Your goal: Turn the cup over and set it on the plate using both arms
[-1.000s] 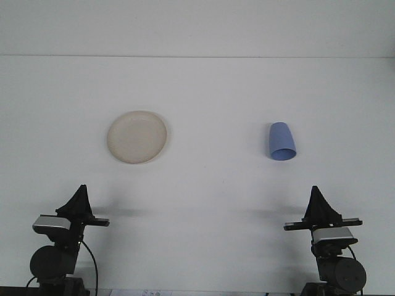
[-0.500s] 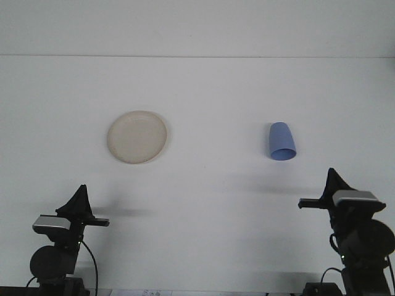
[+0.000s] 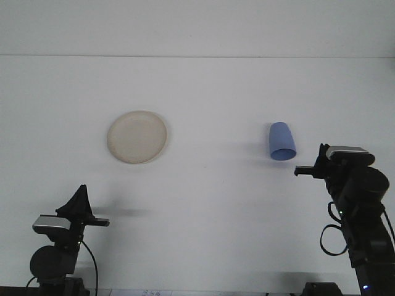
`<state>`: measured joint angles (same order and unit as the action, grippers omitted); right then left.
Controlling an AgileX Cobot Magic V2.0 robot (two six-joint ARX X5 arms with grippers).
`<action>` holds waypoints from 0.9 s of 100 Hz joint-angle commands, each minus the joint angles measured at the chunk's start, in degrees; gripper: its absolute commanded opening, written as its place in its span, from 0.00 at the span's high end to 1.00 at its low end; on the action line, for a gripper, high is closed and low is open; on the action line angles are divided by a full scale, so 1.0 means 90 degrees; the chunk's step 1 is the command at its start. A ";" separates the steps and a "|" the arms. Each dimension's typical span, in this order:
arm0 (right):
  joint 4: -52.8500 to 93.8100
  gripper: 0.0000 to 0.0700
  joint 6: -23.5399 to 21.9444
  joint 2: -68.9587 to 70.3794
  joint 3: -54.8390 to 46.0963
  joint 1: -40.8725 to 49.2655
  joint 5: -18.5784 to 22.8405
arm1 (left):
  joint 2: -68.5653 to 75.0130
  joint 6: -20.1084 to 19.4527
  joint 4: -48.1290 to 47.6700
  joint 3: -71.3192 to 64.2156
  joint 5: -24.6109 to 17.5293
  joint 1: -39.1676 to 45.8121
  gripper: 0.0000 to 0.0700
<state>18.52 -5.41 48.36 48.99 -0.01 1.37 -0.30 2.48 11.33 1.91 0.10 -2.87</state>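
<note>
A blue cup (image 3: pixel 281 141) rests on the white table (image 3: pixel 210 197) at the right. Its wide rim faces me and its narrow base points away, and it seems to lie on its side. A round cream plate (image 3: pixel 137 137) lies flat at the left, with nothing on it. My right gripper (image 3: pixel 321 155) is raised just right of the cup and slightly nearer to me, a short gap from its rim. My left gripper (image 3: pixel 80 192) stands low at the front left, pointing away from me, shut and holding nothing, well short of the plate.
The table's far edge meets a white wall (image 3: pixel 197 24) at the back. A black cable (image 3: pixel 330 237) loops beside the right arm. The plate and cup are wide apart, with bare table between them.
My right arm has risen from its low front position and swung forward towards the cup. The left arm, the cup and the plate have stayed where they were.
</note>
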 commanded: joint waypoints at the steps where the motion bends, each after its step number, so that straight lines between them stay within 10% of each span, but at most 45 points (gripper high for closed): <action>1: -0.0063 0.48 -0.0070 0.0160 -0.0017 0.0007 -0.0007 | 0.0005 -0.0005 0.0083 -0.0121 -0.0012 -0.0005 0.98; 7: -0.0185 0.37 0.0019 0.0287 -0.0165 0.0007 0.0010 | 0.0005 -0.0005 0.0080 -0.0121 -0.0012 -0.0005 0.98; 90: -0.6067 0.37 0.0299 0.2888 -0.3016 -0.0010 0.0017 | 0.0005 -0.0005 0.0080 -0.0121 -0.0012 -0.0005 0.98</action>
<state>-31.86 -4.23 70.94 21.58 -0.05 1.45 -0.30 2.48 11.33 1.91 0.12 -2.87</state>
